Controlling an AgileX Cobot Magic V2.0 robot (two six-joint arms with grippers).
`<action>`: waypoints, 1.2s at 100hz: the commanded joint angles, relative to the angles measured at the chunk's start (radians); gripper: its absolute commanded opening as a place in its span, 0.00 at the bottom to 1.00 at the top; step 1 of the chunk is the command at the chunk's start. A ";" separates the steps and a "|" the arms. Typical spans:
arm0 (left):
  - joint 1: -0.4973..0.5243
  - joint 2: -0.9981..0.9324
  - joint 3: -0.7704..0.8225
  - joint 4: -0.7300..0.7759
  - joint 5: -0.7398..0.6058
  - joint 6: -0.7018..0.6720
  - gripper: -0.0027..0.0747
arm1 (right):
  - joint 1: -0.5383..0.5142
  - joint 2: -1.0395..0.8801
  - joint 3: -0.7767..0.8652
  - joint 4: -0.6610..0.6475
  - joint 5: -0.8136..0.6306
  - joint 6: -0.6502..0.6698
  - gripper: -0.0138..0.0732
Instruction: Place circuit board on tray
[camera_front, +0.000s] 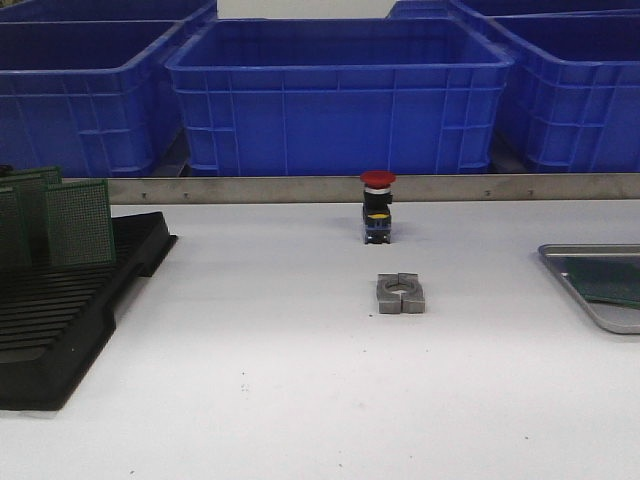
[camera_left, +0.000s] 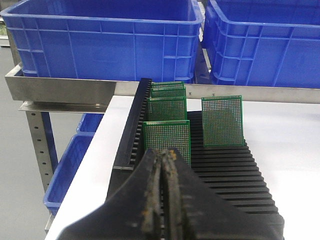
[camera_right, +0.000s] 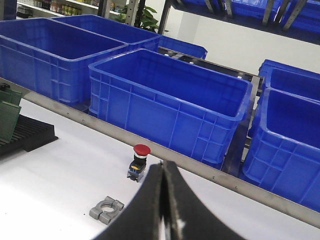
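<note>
Several green perforated circuit boards (camera_front: 78, 222) stand upright in a black slotted rack (camera_front: 60, 310) at the left of the table. In the left wrist view the nearest board (camera_left: 166, 139) stands just beyond my left gripper (camera_left: 162, 152), which is shut and empty, above the rack (camera_left: 225, 170). The silver-grey tray (camera_front: 600, 310) lies at the table's right edge with a green board (camera_front: 612, 278) lying flat in it. My right gripper (camera_right: 164, 164) is shut and empty, above the white table. Neither gripper shows in the front view.
A red-capped push button (camera_front: 378, 206) stands mid-table, also in the right wrist view (camera_right: 138, 161). A grey metal clamp block (camera_front: 401, 293) lies in front of it, also in the right wrist view (camera_right: 106, 209). Blue plastic bins (camera_front: 340, 95) line the back behind a metal rail (camera_front: 300, 190).
</note>
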 joint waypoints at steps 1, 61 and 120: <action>0.001 -0.027 0.020 0.002 -0.080 -0.012 0.01 | 0.001 0.011 -0.024 0.024 -0.043 -0.008 0.10; 0.001 -0.027 0.020 0.002 -0.080 -0.012 0.01 | 0.001 0.011 -0.024 0.024 -0.048 -0.008 0.10; 0.001 -0.027 0.020 0.002 -0.080 -0.012 0.01 | -0.220 0.009 0.138 -0.582 -0.408 0.612 0.10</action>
